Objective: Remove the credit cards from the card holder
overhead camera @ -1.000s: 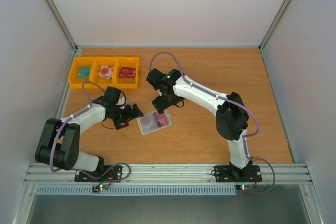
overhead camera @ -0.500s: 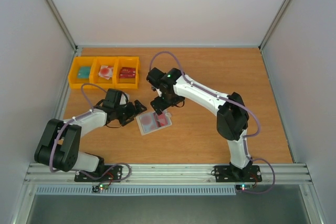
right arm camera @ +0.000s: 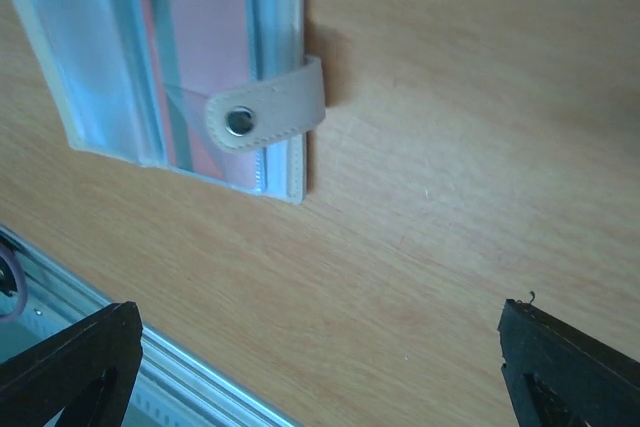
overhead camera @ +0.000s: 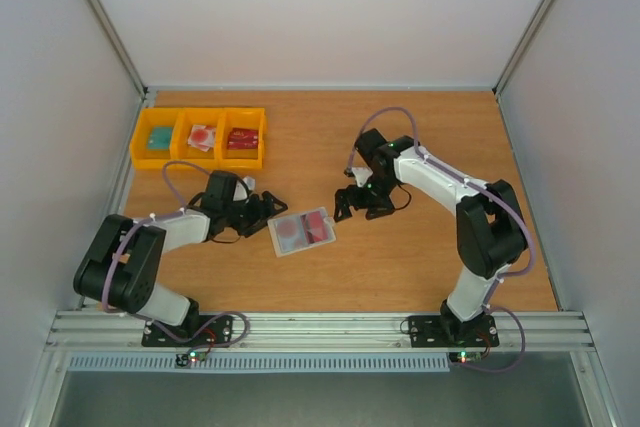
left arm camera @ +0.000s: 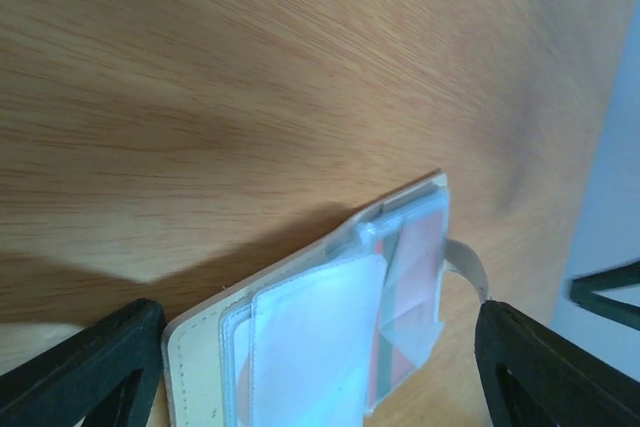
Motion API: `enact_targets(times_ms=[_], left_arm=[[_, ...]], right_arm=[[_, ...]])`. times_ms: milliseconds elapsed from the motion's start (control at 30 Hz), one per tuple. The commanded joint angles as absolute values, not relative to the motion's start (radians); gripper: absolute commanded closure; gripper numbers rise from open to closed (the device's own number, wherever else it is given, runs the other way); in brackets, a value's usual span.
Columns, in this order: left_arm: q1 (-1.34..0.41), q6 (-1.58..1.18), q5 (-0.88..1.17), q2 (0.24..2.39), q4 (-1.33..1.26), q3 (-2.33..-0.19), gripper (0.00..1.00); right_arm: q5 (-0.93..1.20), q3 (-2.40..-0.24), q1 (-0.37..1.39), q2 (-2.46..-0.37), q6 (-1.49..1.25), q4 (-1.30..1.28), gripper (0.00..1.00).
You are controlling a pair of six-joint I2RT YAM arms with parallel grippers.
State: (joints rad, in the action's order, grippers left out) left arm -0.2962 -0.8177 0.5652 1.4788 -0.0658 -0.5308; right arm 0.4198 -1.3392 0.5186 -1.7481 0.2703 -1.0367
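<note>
The card holder (overhead camera: pixel 302 231) lies open on the wooden table, pale blue inside with clear pockets and a cream rim. Pinkish-red credit cards (overhead camera: pixel 290 231) show through the pockets, also in the left wrist view (left arm camera: pixel 415 257) and the right wrist view (right arm camera: pixel 205 37). My left gripper (overhead camera: pixel 265 209) is low at the holder's left edge, open, with the holder's end (left arm camera: pixel 300 347) lying between its fingers. Off to the right of the holder, my right gripper (overhead camera: pixel 358 211) stands open over bare wood. The snap tab (right arm camera: pixel 265 117) points toward it.
Three joined yellow bins (overhead camera: pixel 200 119) stand at the back left; the middle one holds a whitish card with a red round mark (overhead camera: pixel 203 137). White walls close the back and sides. A metal rail (right arm camera: pixel 150 367) runs along the table's near edge.
My right gripper has drawn back from over the holder to its right. My left gripper has moved right up to the holder's left edge. The holder has shifted slightly rightward.
</note>
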Motion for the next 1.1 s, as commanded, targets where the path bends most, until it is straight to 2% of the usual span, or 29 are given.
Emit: enact_targets(times_ms=[0,167,367,600,1067], left_arm=[[-0.319,-0.845,0.599,1.547,-0.078,-0.477,0.17],[-0.365,-0.855,0.666,1.588,-0.19,-0.5,0.25],[-0.415,-0.861,0.717,1.648,-0.277,-0.536,0.24],[-0.455,-0.862,0.751,1.733,-0.322,-0.599,0.24],[-0.549,-0.885,0.913,1.827,-0.517,-0.718,0.3]], right_arm=[[0.568,-1.258,0.492,-1.775,0.297,-0.94,0.03],[0.641,-1.216,0.468,-1.786,0.322,-0.891,0.03],[0.634,-1.142,0.392,-1.803,0.325,-0.849,0.06],[0.51,-1.104,0.36,-1.81,0.359,-0.828,0.06],[0.586,-1.062,0.341,-1.84,0.373,-0.749,0.13]])
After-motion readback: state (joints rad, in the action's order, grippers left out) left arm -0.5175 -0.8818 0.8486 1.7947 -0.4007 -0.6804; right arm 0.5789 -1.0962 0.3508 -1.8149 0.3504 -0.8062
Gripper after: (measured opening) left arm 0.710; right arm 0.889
